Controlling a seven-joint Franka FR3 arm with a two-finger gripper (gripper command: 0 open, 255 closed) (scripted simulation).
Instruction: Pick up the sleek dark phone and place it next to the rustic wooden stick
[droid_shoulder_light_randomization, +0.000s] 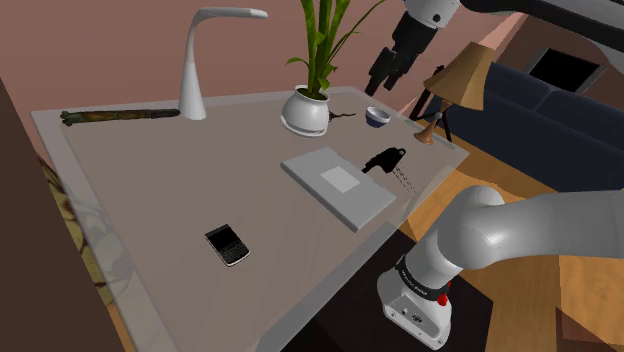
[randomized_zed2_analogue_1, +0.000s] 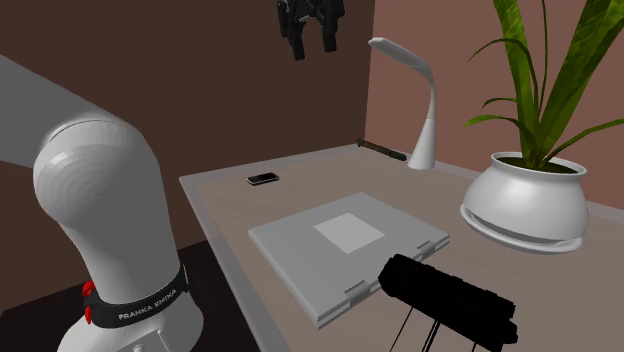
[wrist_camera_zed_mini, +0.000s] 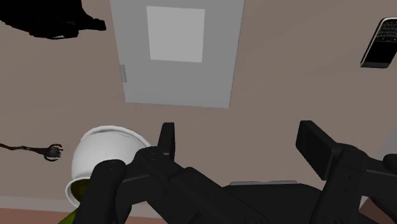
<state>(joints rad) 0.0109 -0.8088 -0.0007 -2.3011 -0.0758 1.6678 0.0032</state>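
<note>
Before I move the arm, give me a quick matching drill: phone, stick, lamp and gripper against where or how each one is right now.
1 phone
2 stick
3 lamp
4 gripper

A upright, white
B open, above the table, holding nothing
C lying along the table's far edge, beside the lamp's base
D flat on the table, toward the shoulder view's lower left

Pairs: 1-D, 2-C, 3-A, 4-B

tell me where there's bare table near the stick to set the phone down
Widest bare tabletop lies between the stick, the phone and the grey laptop; the strip along the stick is free. The lamp stands by the stick's end. Crowded around the plant pot, bowl and black object.
</note>
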